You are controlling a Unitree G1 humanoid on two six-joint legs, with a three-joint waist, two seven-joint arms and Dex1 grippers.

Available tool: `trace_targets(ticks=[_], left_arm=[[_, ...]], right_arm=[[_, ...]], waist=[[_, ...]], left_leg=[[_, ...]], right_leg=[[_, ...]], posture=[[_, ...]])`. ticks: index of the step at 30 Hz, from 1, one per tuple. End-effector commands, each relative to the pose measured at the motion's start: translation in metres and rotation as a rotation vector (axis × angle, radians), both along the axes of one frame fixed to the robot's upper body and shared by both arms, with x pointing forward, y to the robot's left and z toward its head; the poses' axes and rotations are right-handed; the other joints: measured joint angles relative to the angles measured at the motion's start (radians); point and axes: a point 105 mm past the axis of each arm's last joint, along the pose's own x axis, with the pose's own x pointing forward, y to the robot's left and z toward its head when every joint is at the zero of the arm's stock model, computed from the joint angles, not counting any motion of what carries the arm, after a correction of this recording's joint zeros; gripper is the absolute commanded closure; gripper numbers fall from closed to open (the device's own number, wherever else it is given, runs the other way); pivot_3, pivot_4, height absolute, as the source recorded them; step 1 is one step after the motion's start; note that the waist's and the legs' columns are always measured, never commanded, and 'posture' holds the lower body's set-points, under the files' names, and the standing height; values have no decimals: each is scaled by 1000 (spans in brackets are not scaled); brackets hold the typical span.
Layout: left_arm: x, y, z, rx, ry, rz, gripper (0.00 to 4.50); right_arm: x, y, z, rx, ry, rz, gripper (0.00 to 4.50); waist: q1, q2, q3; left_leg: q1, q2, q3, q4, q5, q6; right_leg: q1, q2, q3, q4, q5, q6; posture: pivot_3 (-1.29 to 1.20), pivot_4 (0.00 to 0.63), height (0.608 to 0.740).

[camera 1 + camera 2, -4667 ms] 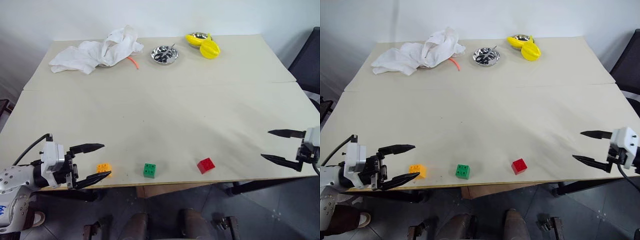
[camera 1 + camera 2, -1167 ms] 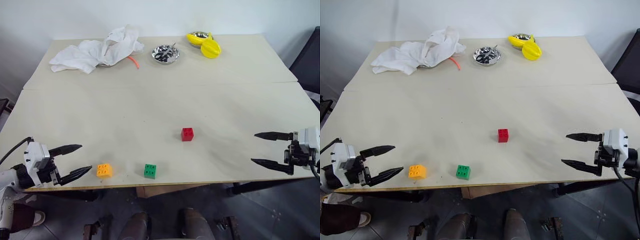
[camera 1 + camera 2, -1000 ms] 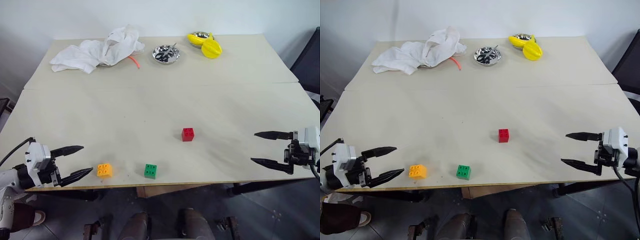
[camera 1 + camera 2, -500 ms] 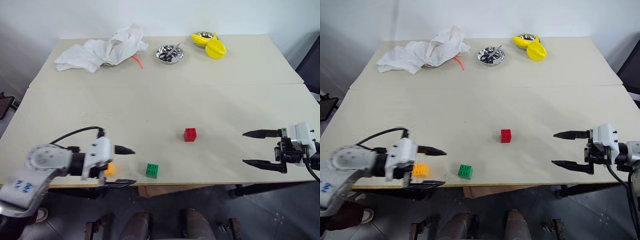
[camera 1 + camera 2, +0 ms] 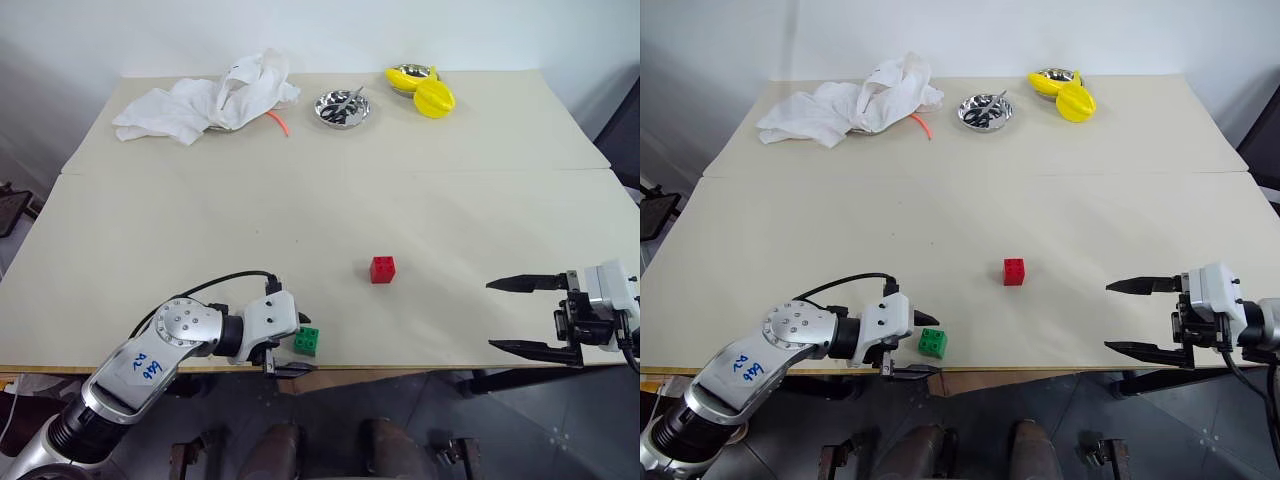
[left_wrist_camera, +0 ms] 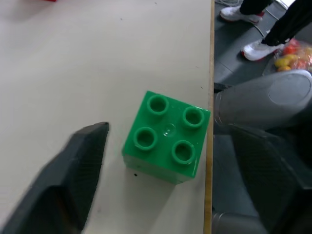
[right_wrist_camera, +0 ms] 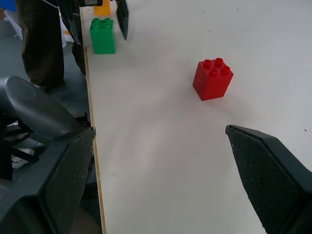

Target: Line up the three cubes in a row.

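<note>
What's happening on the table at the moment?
The left gripper is at the table's near edge with its fingers on either side of the green cube, not yet shut on it. The red cube sits alone farther in. The right gripper hovers open off to the side, holding nothing.

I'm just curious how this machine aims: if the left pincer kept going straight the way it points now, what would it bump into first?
Most likely the green cube. It sits right ahead of the left pincer, between its open fingers, near the table's front edge. Nothing else looks to lie in between.
</note>
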Motion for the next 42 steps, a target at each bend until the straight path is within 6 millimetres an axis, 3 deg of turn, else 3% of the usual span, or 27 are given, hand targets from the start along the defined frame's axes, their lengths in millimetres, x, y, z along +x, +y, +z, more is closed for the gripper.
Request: trace_targets(ticks=[1,5,6,14,17,23,31,42], left_arm=[[0,-1,3,13,-33,-18,1739],[5,3,5,23,-46,-20,2918],[8,3,7,15,-53,-16,2996],[58,-9,44,-69,-167,41,2995],[81,-17,47,-61,-190,40,2995],[110,-34,36,-80,-169,15,2995],[119,-43,30,-87,-160,-47,2995],[126,-28,29,20,-137,-102,2995]], right_arm=[[-4,-2,8,-15,-36,13,0],[-5,-5,7,-19,-38,7,0],[-5,-5,7,-20,-39,5,0],[-5,-13,10,-15,-58,-48,0],[-3,-14,11,-9,-68,-62,0],[-1,-10,13,5,-79,-64,0],[-5,-7,9,18,-81,-78,0],[-8,-7,5,27,-65,-80,0]], waist=[[0,0,0],[0,0,0],[0,0,0],[2,-1,1],[2,-1,1],[2,-2,1],[3,-3,1],[1,-3,1]], left_leg=[[0,0,0,0,0,0],[0,0,0,0,0,0],[0,0,0,0,0,0],[0,-1,0,2,0,1],[0,-1,0,2,1,0],[-1,-2,1,3,1,1],[-1,-2,1,6,1,1],[-2,-1,1,9,1,1]], right_leg=[[0,0,0,0,0,0],[0,0,0,0,0,0],[0,0,0,0,0,0],[1,0,-1,1,0,0],[0,1,-4,1,0,1],[0,1,-7,2,1,1],[0,1,-8,3,1,2],[0,1,-8,4,1,2]], posture=[[0,150,740],[0,150,740],[0,150,740],[0,150,740],[0,150,740],[0,150,740],[0,150,740],[0,150,740]])
